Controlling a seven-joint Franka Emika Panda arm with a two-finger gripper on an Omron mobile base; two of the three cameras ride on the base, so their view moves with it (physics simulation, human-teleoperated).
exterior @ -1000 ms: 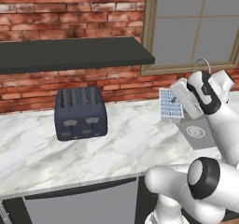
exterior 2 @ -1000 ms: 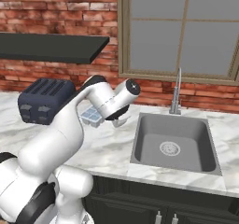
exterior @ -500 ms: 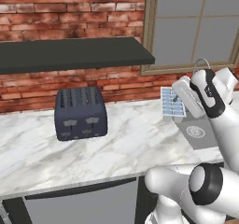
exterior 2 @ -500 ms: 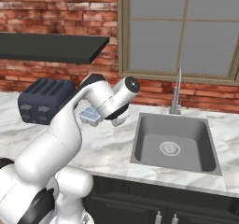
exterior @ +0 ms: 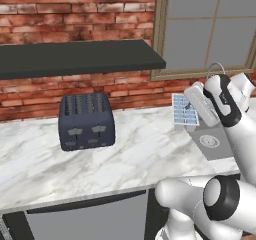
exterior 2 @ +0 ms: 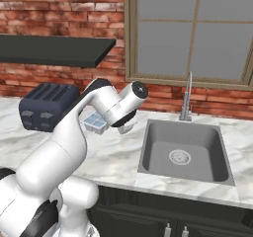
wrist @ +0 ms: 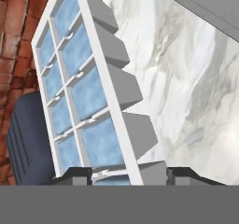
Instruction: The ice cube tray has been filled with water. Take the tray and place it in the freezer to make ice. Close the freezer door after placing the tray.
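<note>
Here, the gripper (wrist: 128, 176) is clamped on the near end of the ice cube tray (wrist: 88, 92); in the hand view the 2 dark fingertips (wrist: 74, 175) sit on either side of that end. The tray extends away from the hand, showing 2 columns of pale blue cells holding the water (wrist: 86, 90), with the white cell bodies projecting along 1 side.

In the left base view, the ice cube tray (exterior: 185, 110) is lifted clear of the marble counter (exterior: 125, 154), with its cell face turned up and held roughly level. The gripper (exterior: 196, 104) holds it at the right edge.

In the right base view, the ice cube tray (exterior 2: 95, 123) is partly hidden behind the arm's forearm, above the counter (exterior 2: 116, 154) and left of the sink (exterior 2: 184, 152).

Farther left, the dark toaster (exterior: 86, 120) stands on the counter, well apart from the tray. The faucet (exterior 2: 186, 100) rises behind the sink. Behind these run the brick wall (exterior: 75, 84), the dark shelf (exterior: 75, 56) and the window (exterior 2: 192, 28).
</note>
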